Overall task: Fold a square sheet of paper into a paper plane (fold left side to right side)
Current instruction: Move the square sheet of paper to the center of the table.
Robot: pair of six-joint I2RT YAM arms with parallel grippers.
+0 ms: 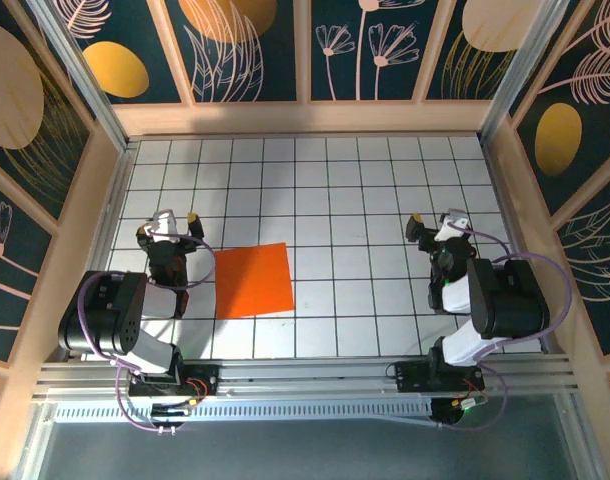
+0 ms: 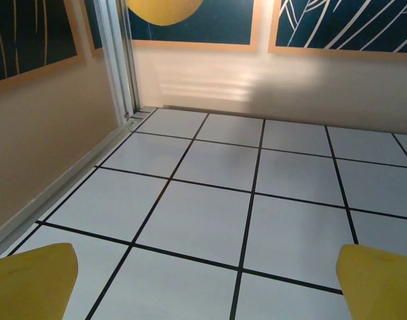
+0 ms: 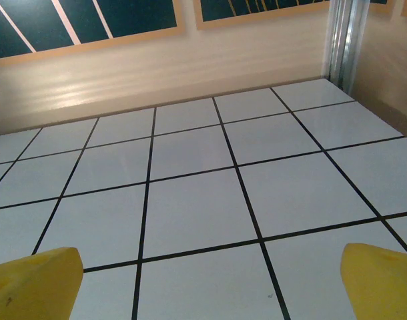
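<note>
You are looking at the square sheet of paper (image 1: 253, 280), which is lying flat and unfolded on the white tiled tabletop (image 1: 365, 200). It is sitting slightly skewed against the grid lines, near the left gripper (image 1: 168, 224) and well apart from the right gripper (image 1: 440, 222). Both grippers are standing with their jaws spread wide and nothing between them, and their yellow fingertips (image 2: 31, 280) are hovering over bare tiles. Expect the sheet to be behaving as thin, very light, floppy paper: it is probably going to slide on the smooth tiles, and any careless pinch is likely to leave a crease. No edge appears to be lifting, so you are likely needing to coax the left edge or a left corner up before pinching it. The right gripper could be pinning the opposite side while you do.
</note>
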